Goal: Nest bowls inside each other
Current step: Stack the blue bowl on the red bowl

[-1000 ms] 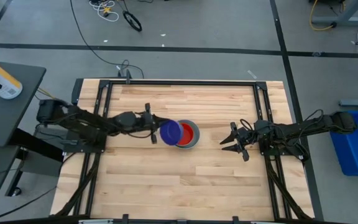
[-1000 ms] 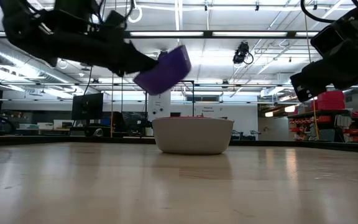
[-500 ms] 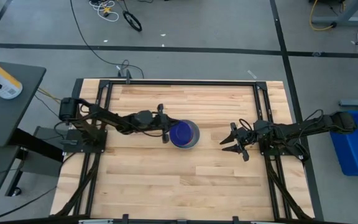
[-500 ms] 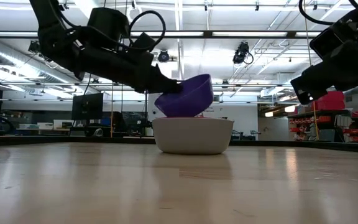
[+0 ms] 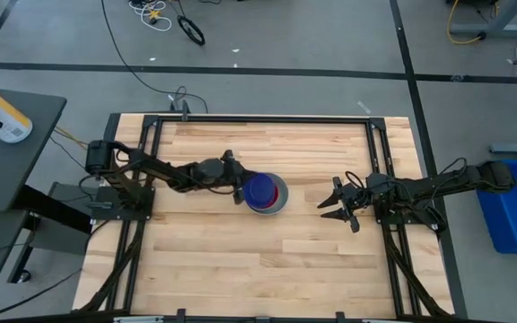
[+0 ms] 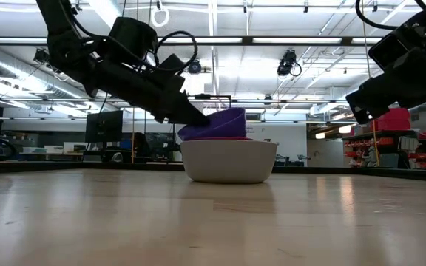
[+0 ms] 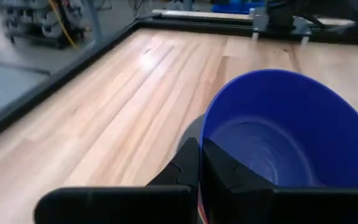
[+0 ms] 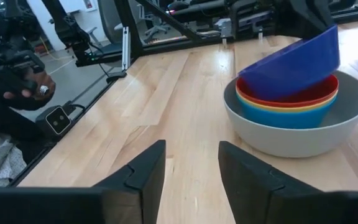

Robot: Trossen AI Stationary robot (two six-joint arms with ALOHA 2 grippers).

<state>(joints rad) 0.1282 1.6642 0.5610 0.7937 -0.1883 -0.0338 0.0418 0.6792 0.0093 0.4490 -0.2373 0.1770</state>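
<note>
At the middle of the table [image 5: 240, 260], the left gripper [image 5: 238, 189] has its fingers clamped on the near rim of the dark blue bowl [image 5: 258, 190], one finger inside and one outside. This bowl sits tilted in the stack, not yet flat. The grey bowl [image 8: 303, 134] holds the light blue bowl [image 8: 291, 116], then yellow [image 8: 272, 102], then the red bowl [image 8: 316, 93]. The right gripper [image 5: 337, 206] waits well apart, with fingers apart and empty.
</note>
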